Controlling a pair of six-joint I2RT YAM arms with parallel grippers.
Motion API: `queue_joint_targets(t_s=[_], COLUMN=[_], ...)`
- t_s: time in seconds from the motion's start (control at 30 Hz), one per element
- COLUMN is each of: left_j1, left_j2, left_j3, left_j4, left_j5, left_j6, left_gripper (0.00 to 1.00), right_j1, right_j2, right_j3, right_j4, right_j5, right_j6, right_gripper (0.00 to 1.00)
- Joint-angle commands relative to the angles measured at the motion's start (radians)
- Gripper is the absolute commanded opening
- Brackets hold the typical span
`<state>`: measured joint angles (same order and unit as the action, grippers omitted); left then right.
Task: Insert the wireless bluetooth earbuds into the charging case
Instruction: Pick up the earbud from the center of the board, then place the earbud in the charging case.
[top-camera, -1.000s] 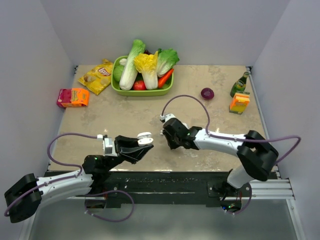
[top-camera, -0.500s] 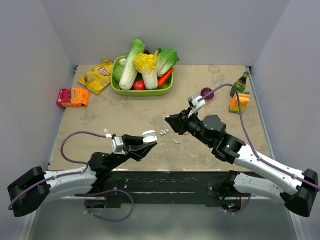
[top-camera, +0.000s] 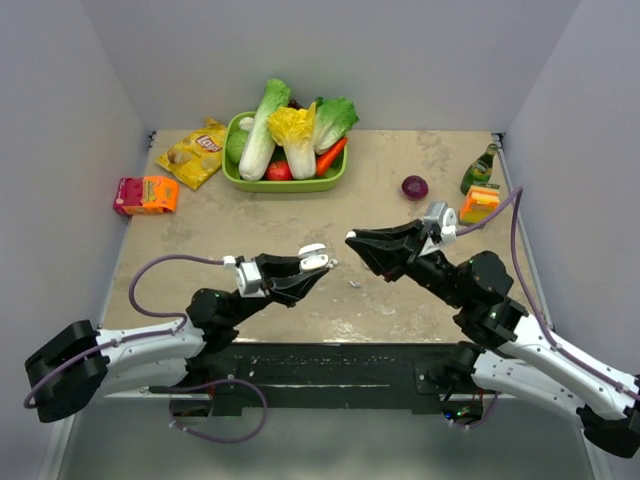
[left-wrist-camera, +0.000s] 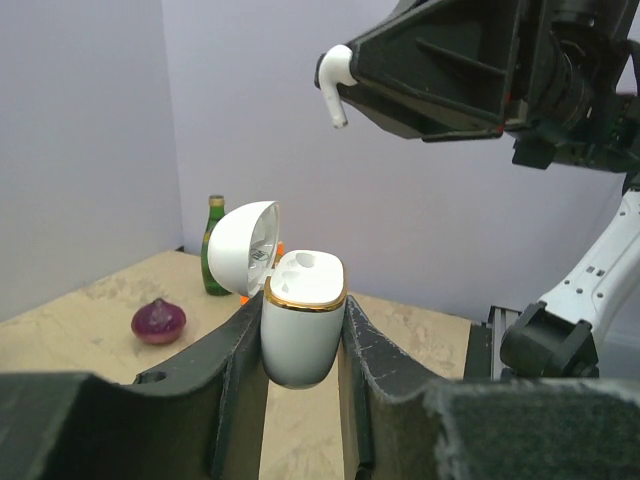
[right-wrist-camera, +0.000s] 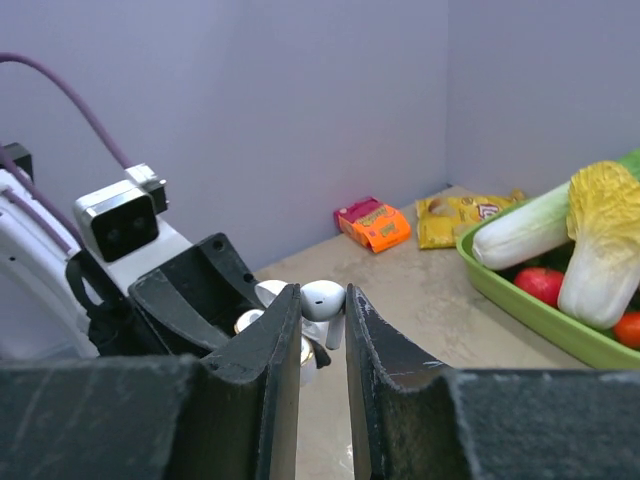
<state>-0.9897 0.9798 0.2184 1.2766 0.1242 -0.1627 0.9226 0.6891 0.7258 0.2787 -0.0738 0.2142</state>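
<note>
My left gripper is shut on the charging case, a white pebble with a gold rim. It is held upright above the table with its lid open. My right gripper is shut on one white earbud, stem down. From the left wrist view the earbud hangs above and a little right of the open case, apart from it. In the right wrist view the case sits just behind the earbud. A tiny white speck lies on the table; I cannot tell whether it is the second earbud.
A green tray of vegetables stands at the back, with a yellow chips bag and an orange-pink box to its left. A red onion, a green bottle and an orange carton sit at the back right.
My right gripper has risen off the table centre and swung round with the earbud, ending just right of the case. My left gripper has carried the open case a little toward the back and to the right.
</note>
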Motion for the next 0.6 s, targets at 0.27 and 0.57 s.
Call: queue_joint_targets(t_s=[0.27, 0.57], left_j1=[-0.004, -0.004], left_j2=[0.143, 0.177], left_j3=[0.179, 0.226], left_j4=[0.300, 0.265], left_j5=[0.088, 0.080], left_j6=[0.002, -0.067], left_gripper=[0.00, 0.00], right_j1=[-0.001, -0.001], right_j2=[-0.042, -0.036], right_j3=[-0.065, -0.100], right_j4=[0.220, 0.228], right_j5=[-0.147, -0.109], right_j6=[-0.021, -0.022], right_gripper=[0.00, 0.00])
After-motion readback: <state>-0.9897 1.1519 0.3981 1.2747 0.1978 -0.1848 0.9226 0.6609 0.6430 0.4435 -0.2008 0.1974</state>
